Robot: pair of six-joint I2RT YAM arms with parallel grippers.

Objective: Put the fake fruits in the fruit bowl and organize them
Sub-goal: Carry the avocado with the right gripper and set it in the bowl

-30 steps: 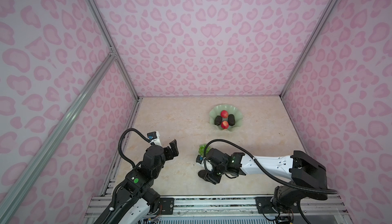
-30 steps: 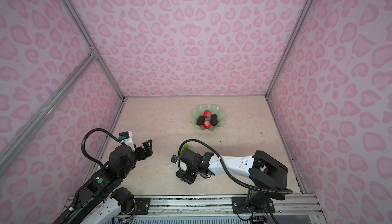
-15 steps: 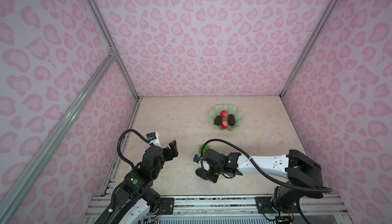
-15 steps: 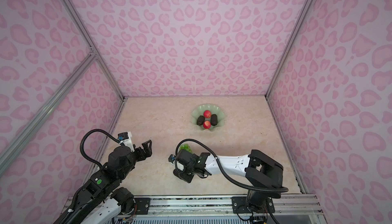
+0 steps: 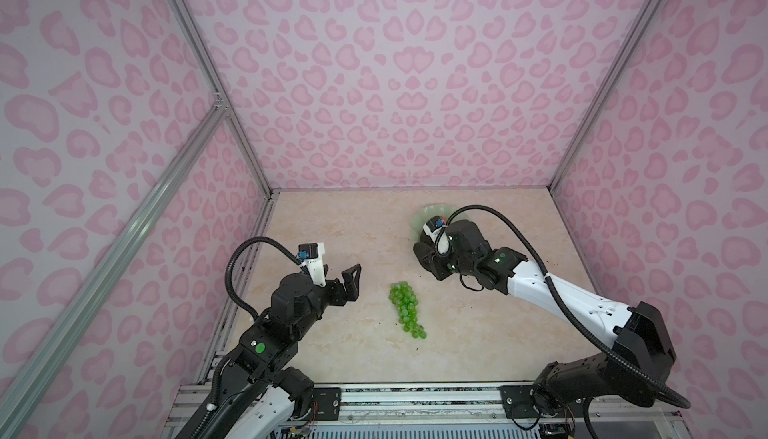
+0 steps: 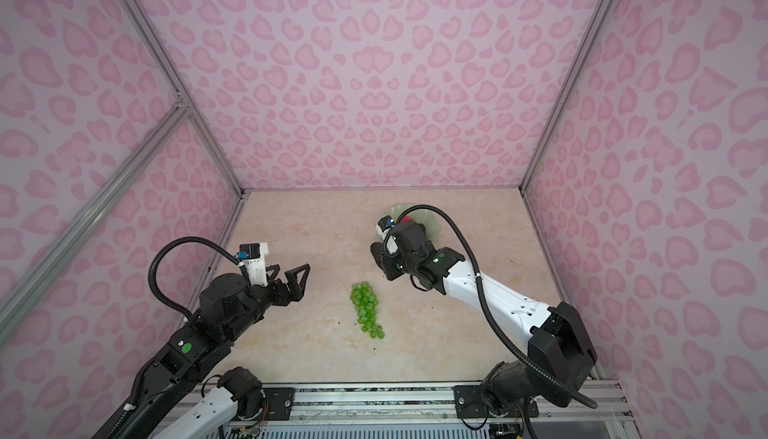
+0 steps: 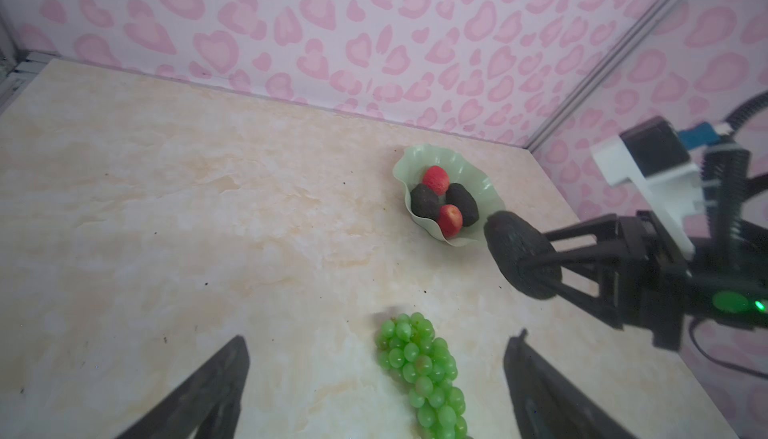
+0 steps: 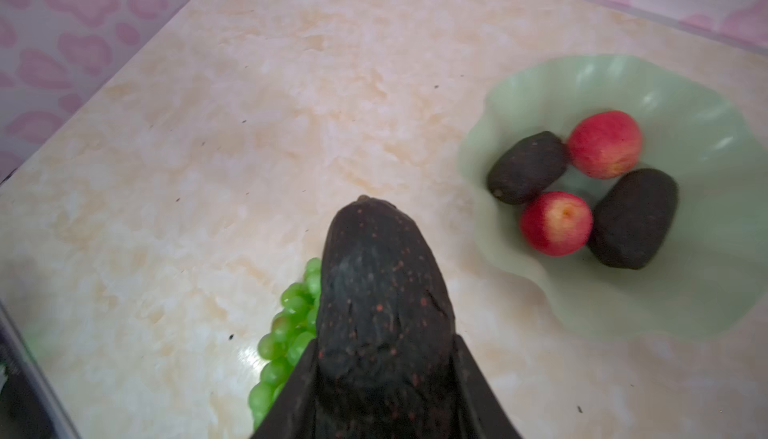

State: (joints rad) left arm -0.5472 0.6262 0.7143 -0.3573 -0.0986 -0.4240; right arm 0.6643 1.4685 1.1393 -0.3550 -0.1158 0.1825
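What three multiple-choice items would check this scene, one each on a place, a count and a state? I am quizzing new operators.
1. Where do the grapes lie?
A against the back wall; B flat on the table; C on the metal rail.

2. How many fruits lie in the fruit bowl?
A two; B six; C four.

3. What is the state of the right gripper?
A shut on an avocado; B open and empty; C shut on the grapes.

Key:
1 B, the bunch rests on the marbled surface in both top views.
2 C, two apples and two more avocados sit inside.
3 A, the dark fruit is clamped in it in both wrist views.
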